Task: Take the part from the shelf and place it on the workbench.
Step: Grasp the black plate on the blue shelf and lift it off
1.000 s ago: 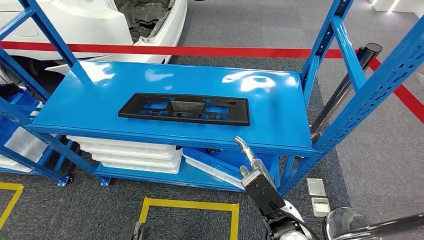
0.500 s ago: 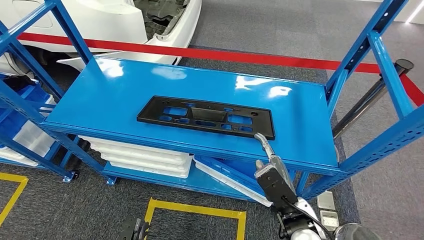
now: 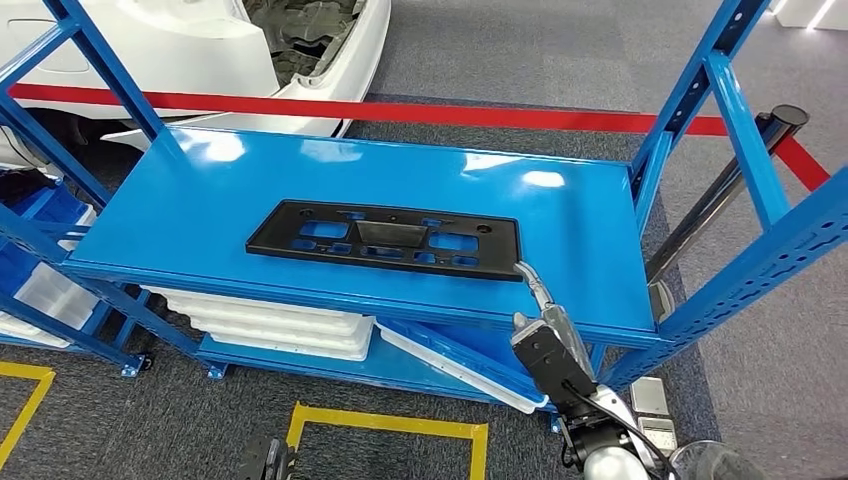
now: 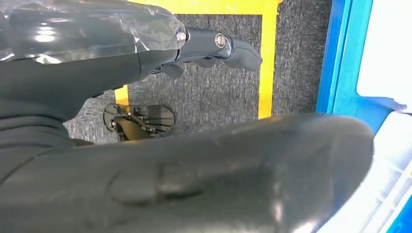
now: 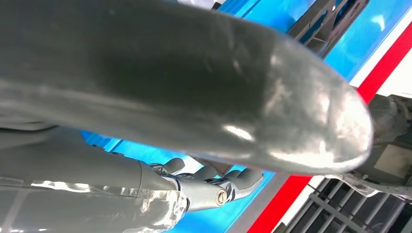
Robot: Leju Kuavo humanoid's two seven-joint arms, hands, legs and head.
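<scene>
The part is a flat black rectangular plate with several cut-outs, lying flat near the front of the blue shelf board. My right hand reaches up over the board's front edge. Its fingertip is at the part's near right corner, and I cannot tell if it touches. In the right wrist view the right hand holds nothing, its fingers stretched out and apart from the thumb. My left hand hangs over the grey floor, fingers extended and holding nothing.
Blue uprights frame the shelf at both ends. White trays are stacked on the lower level. A white car body and red barrier belt lie behind. A black and silver post leans at the right. Yellow marking lies in front.
The whole view has shifted, so the camera moved. My right hand has moved from the shelf's front edge to the part's near right corner. The part lies as before.
</scene>
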